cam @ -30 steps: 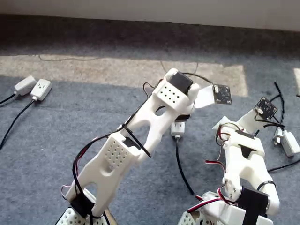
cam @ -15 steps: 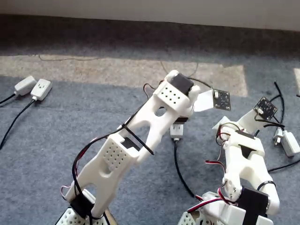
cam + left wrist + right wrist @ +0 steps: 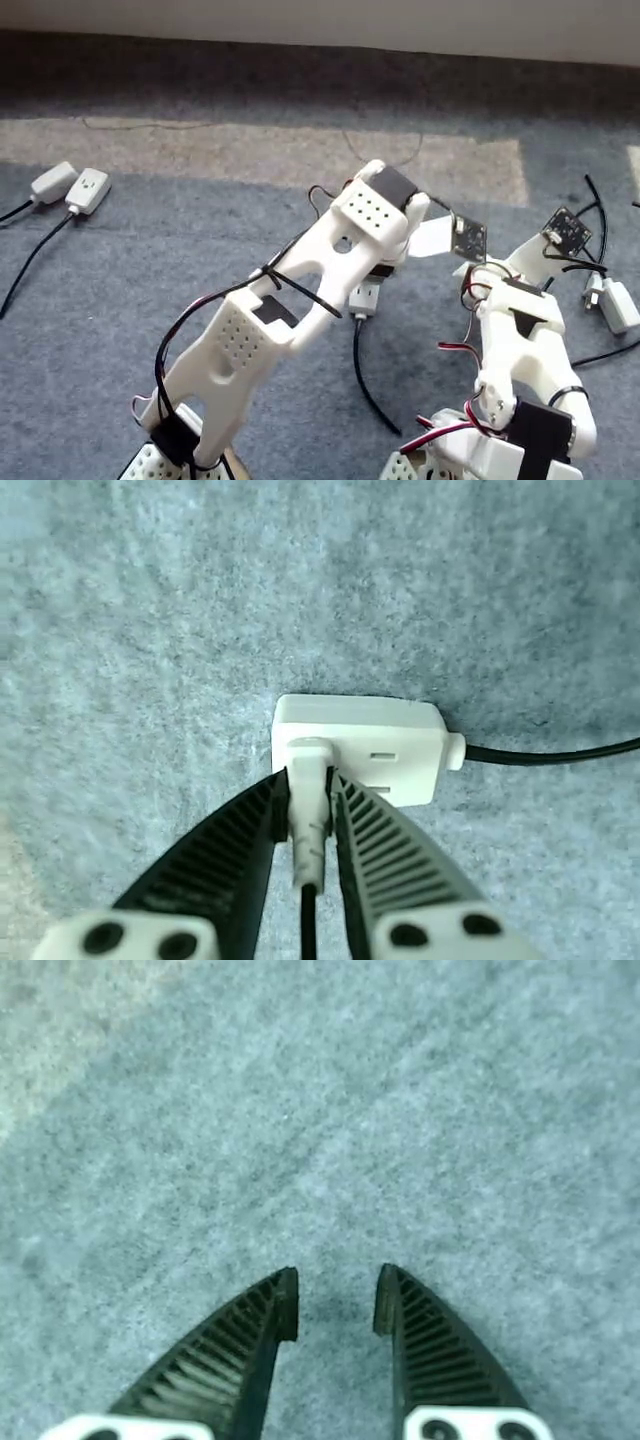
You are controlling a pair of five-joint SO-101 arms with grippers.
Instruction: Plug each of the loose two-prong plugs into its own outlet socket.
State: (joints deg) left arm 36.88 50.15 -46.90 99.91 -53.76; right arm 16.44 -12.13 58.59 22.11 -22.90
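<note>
Nearest, trails a black cord (image 3: pixel 354 352) across the grey carpet (image 3: pixel 130 300) toward the arms' bases; has swung nearer and to the left since the earlier high views. Has drawn back the same way with the left arm (image 3: pixel 330 250), wrist now closer to the bases. Grips the white two-prong plug (image 3: pixel 311 820) tight in the left gripper (image 3: pixel 308 785), ribbed black fingers (image 3: pixel 385 855) pinching its sides. Sets the plug's head against the face of the white outlet socket (image 3: pixel 395 735), at the end away from the socket's own cord (image 3: pixel 550 752); cannot tell how deep the prongs sit. Shows slot marks on the socket face beside the plug, any print there too small to read. Hangs the right gripper (image 3: pixel 335 1305) spread apart above bare carpet, holding nothing. Farther off, leaves one pair of white cord ends (image 3: pixel 610 300) at the right edge and another pair (image 3: pixel 75 187) side by side at far left.
</note>
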